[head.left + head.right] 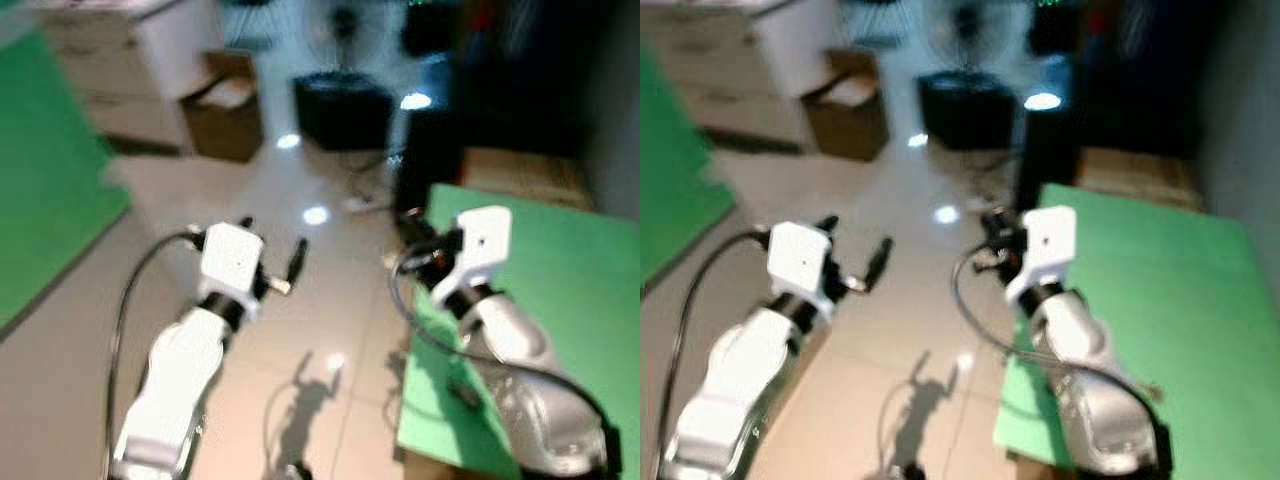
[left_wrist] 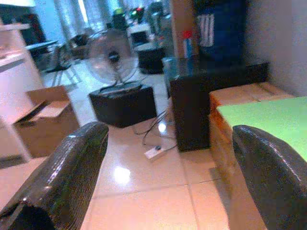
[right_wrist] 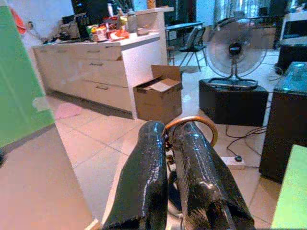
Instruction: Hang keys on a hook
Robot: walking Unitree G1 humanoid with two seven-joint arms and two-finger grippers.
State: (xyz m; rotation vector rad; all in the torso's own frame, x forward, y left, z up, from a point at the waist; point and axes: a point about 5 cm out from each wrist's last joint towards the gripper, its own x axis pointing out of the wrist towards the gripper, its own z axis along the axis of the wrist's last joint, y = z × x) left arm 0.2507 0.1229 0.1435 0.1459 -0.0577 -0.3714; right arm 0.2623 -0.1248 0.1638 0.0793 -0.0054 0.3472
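I have both white and silver arms raised in front of me over a glossy beige tiled floor (image 1: 330, 300), and the head views are blurred. My left gripper (image 1: 272, 250) sits left of centre in the left eye view, its two long black fingers spread wide apart with nothing between them; the left wrist view confirms it, with one finger (image 2: 62, 182) at the lower left of the frame and the other at the lower right, open floor between.

My right gripper (image 3: 175, 158) is clenched. In the right wrist view its two black fingers press together in the lower middle of the frame, pinching a thin copper-coloured metal key ring (image 3: 192, 123) whose loop arches up just above the fingertips. Any keys hanging from that ring are hidden behind the fingers, so I cannot tell how they lie. In the left eye view this gripper shows right of centre, at the edge of a flat bright green board (image 1: 560, 290) that takes up the right side of the frame.

Further back, in the upper right of the right wrist view, a round grey pedestal fan (image 3: 235, 52) stands on a low black box (image 3: 232, 101). An open brown cardboard carton (image 3: 158, 98) sits beside a white cabinet counter (image 3: 96, 67) in the upper left. A white power strip (image 2: 154, 152) lies on the floor among dark cables.
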